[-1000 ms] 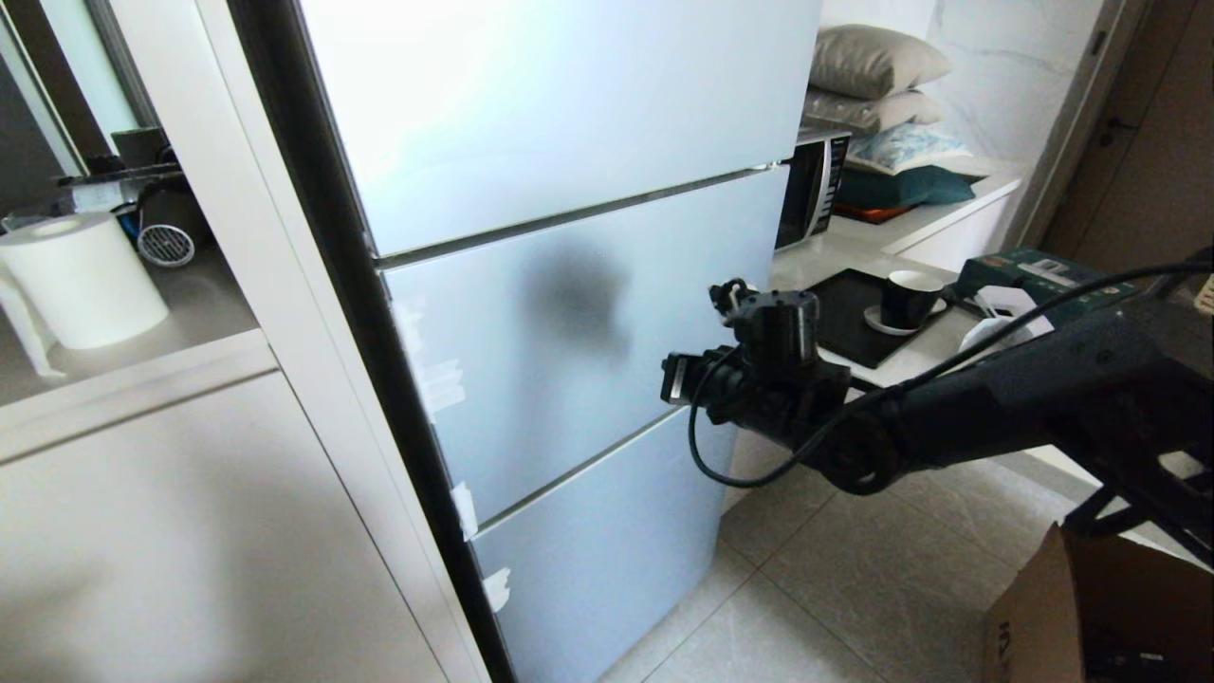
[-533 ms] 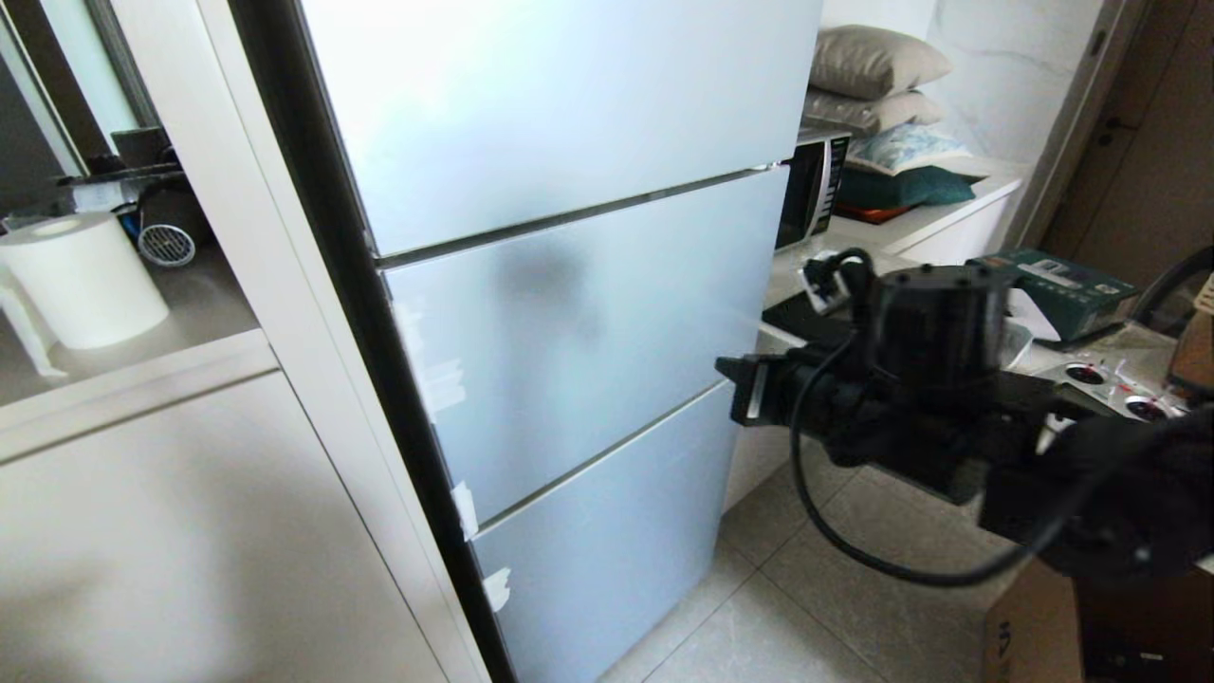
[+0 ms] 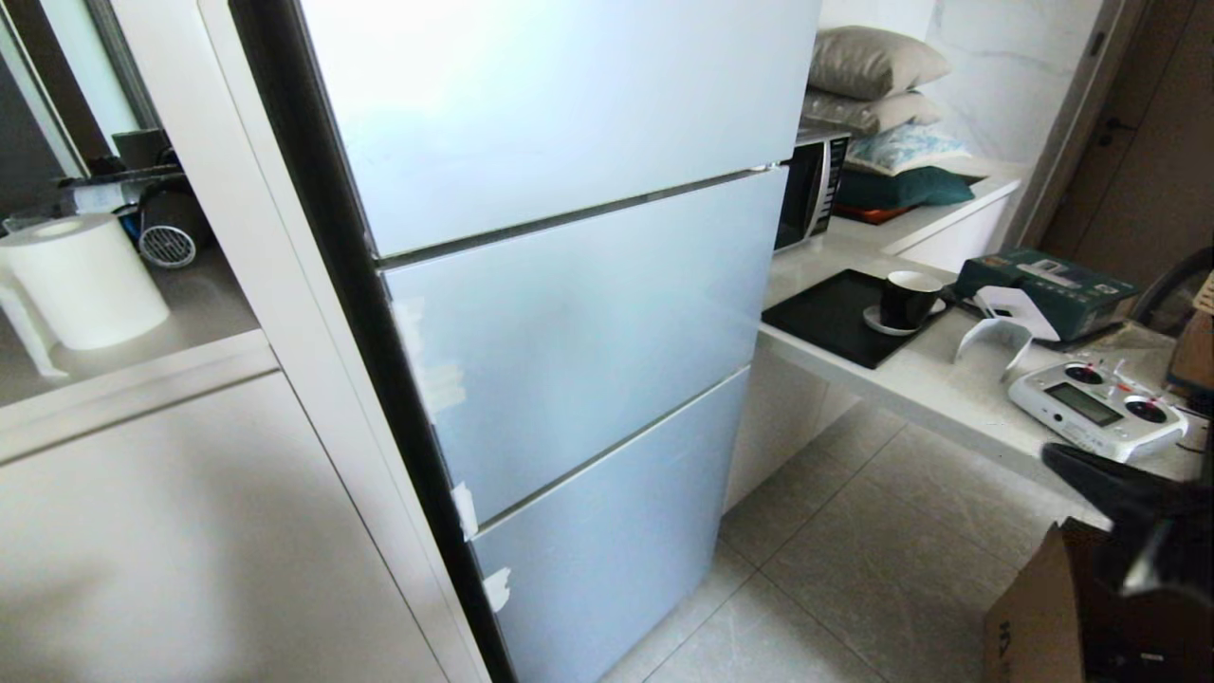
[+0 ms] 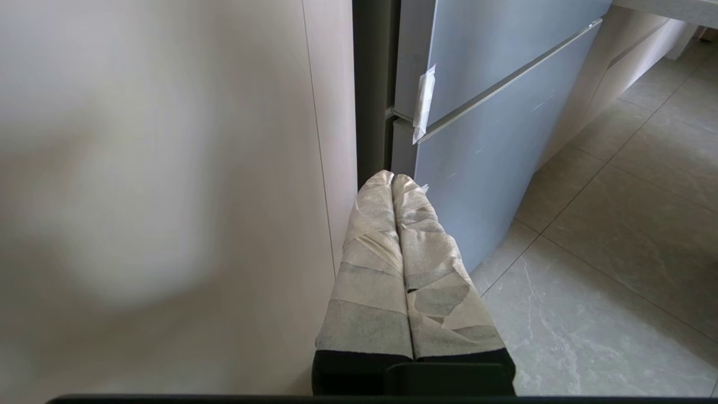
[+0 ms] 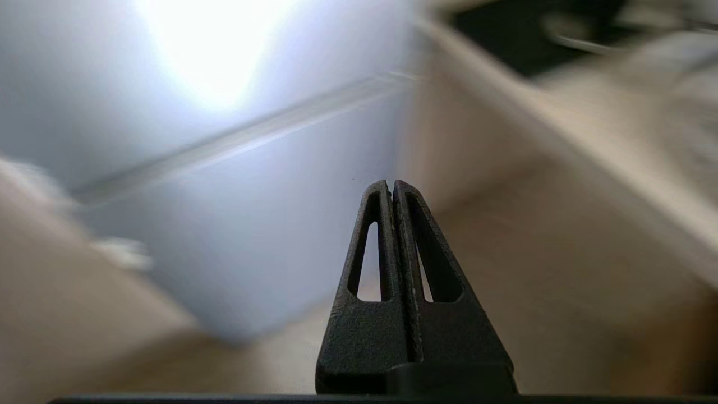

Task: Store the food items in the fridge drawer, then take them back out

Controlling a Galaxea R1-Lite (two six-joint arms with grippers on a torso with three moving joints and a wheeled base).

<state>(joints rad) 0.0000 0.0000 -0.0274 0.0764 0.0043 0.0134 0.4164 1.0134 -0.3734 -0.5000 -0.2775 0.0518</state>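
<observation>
The pale blue frosted fridge doors (image 3: 569,313) all stand closed, so the fridge drawer and the food items are hidden. My right gripper (image 5: 392,182) is shut and empty, its black fingers pressed together, pointing toward the lower fridge door (image 5: 235,235) from some way off. In the head view only a dark part of the right arm (image 3: 1129,493) shows at the lower right. My left gripper (image 4: 392,177), with tape-wrapped fingers, is shut and empty, parked low beside the white cabinet (image 4: 168,196) and the fridge's bottom door (image 4: 493,129).
Right of the fridge runs a white counter (image 3: 910,379) bearing a black tray (image 3: 825,327), a dark cup (image 3: 906,299), a green box (image 3: 1043,280), a white remote controller (image 3: 1095,408) and a microwave (image 3: 811,190). A cardboard box (image 3: 1043,607) stands on the tiled floor (image 3: 854,569).
My right arm has drawn back from in front of the middle fridge door, swinging down to the lower right, almost out of the head view. The fridge doors stay closed.
</observation>
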